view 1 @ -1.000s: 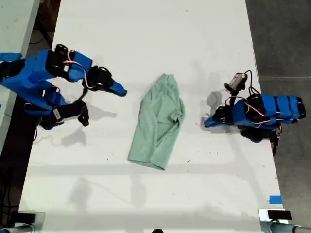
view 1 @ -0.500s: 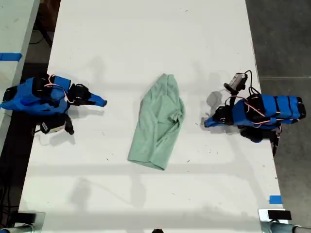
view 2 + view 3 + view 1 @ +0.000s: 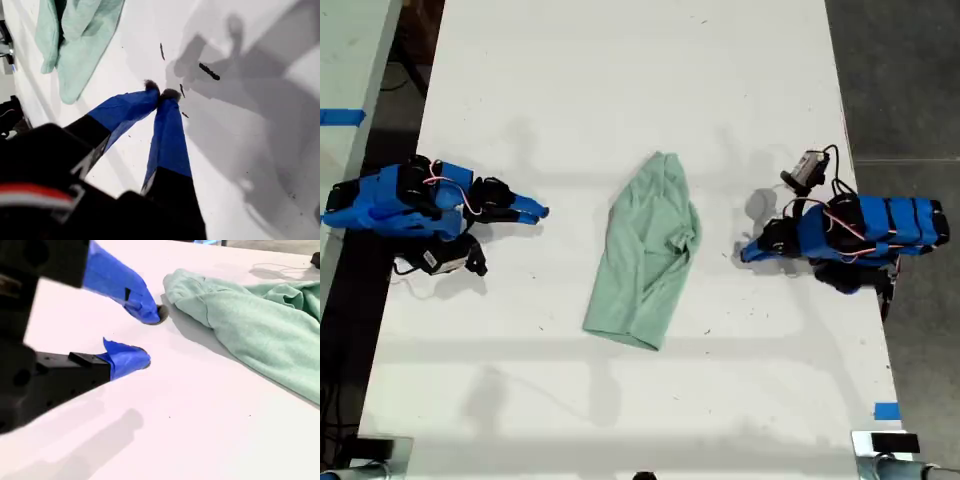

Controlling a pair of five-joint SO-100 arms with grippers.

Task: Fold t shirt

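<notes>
Mint-green t shirt (image 3: pixel 645 255) lies unmoved; my second gripper (image 3: pixel 150 337), fingers apart, has retreated; my first gripper (image 3: pixel 162 94) is pinched empty. Folding seems finished.

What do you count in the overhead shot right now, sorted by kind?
t shirt: 1
blue arms: 2
blue tape marks: 2
Total: 5

The t shirt (image 3: pixel 75 45) is running off the first wrist view's edge, and off the second wrist view's edge too. The black body behind my first gripper (image 3: pixel 162 94) is hiding part of the table (image 3: pixel 250 150). Dark specks (image 3: pixel 209 71) are showing too small to identify. An arm (image 3: pixel 390 200) is being clipped at the exterior view's left.
</notes>
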